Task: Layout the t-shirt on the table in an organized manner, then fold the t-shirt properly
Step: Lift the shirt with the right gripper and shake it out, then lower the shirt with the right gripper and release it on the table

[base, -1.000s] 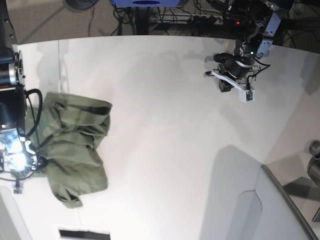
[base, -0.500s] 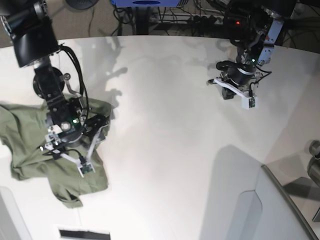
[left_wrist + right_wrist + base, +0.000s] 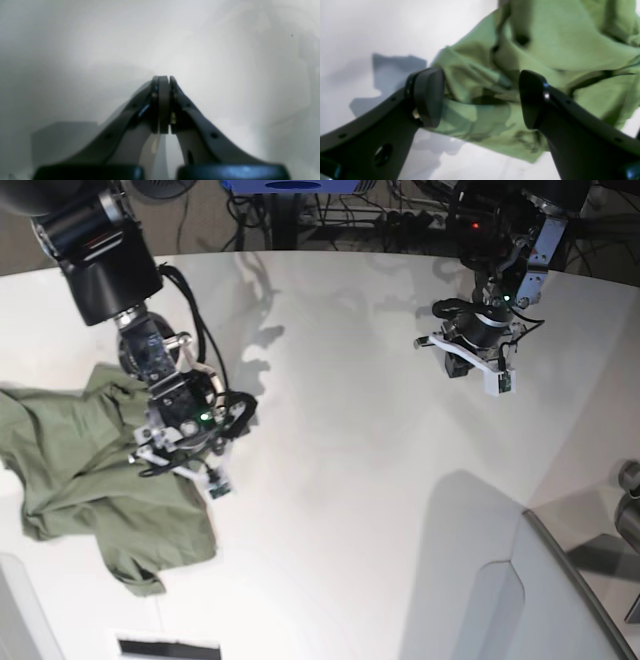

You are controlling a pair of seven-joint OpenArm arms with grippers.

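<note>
- Fingers of the right gripper are spread, straddling a raised fold of the t-shirt.
- Left gripper is clenched, empty, near the table's far edge.
- Soft, limp cloth; pinch a hem.

- The right gripper fills the lower part of the view, its two dark fingers spread well apart with nothing pinched between them.
- The t-shirt, olive-green and heavily creased, lies bunched on the white table, seen through the gap between the fingers.
- A folded hem runs just past the fingertips; whether they touch the cloth cannot be told.
- Bare table shows at the left and below the shirt's edge, carrying the gripper's shadow.
</note>
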